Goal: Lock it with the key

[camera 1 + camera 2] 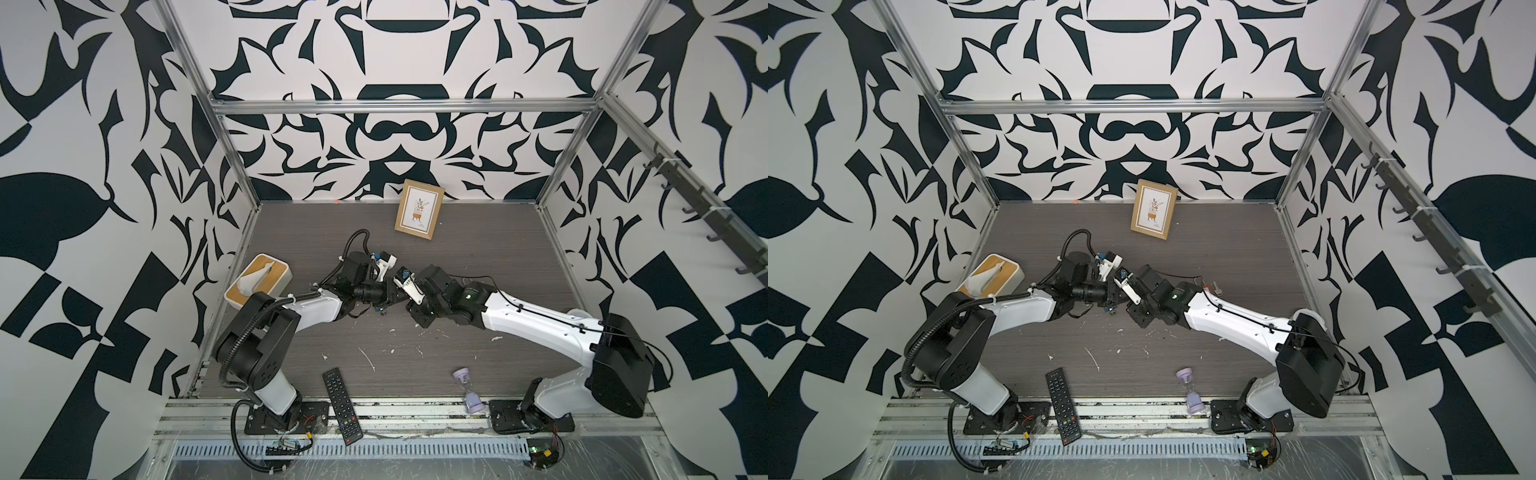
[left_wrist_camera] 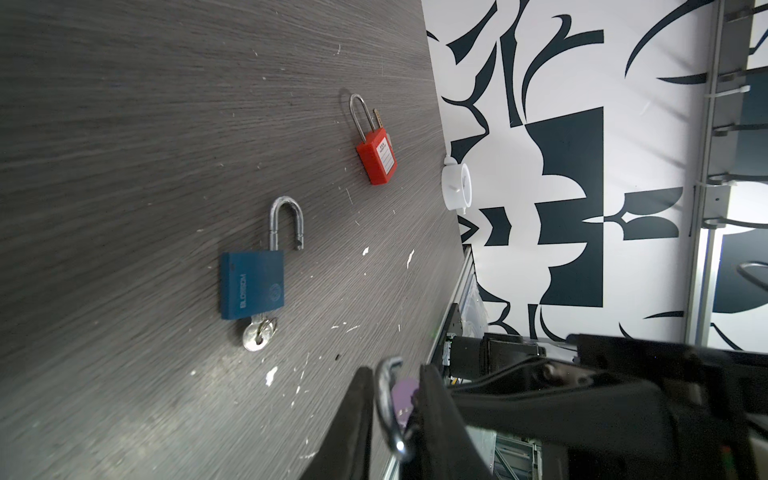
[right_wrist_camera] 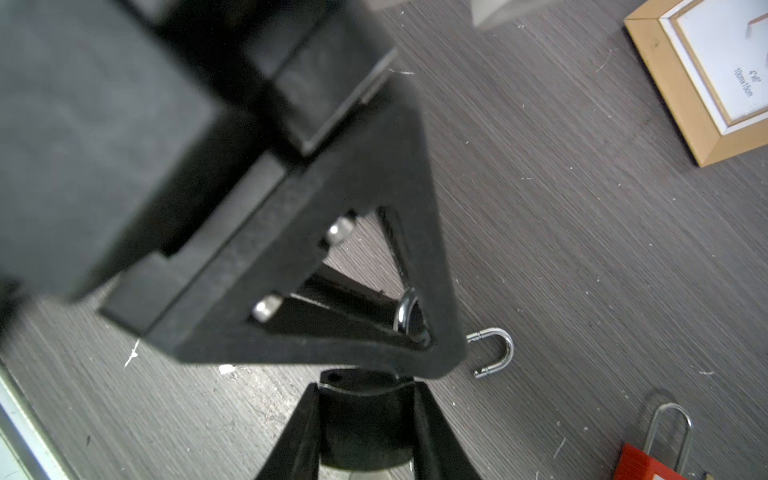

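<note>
Grey wood-grain tabletop (image 2: pixel 124 124), flecked with white scraps, runs under both my hands inside black-and-white patterned walls. My right gripper (image 3: pixel 363 388) is clamped on a dark round lock body (image 3: pixel 361 419) and holds it up off the table, I judge to steady it while my other hand works on it. My left gripper (image 2: pixel 395 372) has its jaws drawn narrow around the silver shackle (image 2: pixel 384 399) of that lock. A sliver of gap shows on one side, so I can't say whether the pads are pressing it yet. A blurred purple patch (image 2: pixel 405 392) shows between those fingers, and I can't make out what it is. Just beyond my left fingertips a blue square padlock (image 2: pixel 252 284) lies flat, its shackle sprung free. The silver key (image 2: pixel 255 338), on its ring, sits in that padlock's keyway, in neither hand. Farther out lies a red plastic padlock (image 2: pixel 376 158) with a long thin shackle. The blue body carries a word that looks like BLOSSOM beside a round emblem. The red one has a white ruled label with print too small to read. Beyond my right hand, the insert in a wooden picture frame (image 3: pixel 681 91) reads 4"x6" and 10cmx15cm.
</note>
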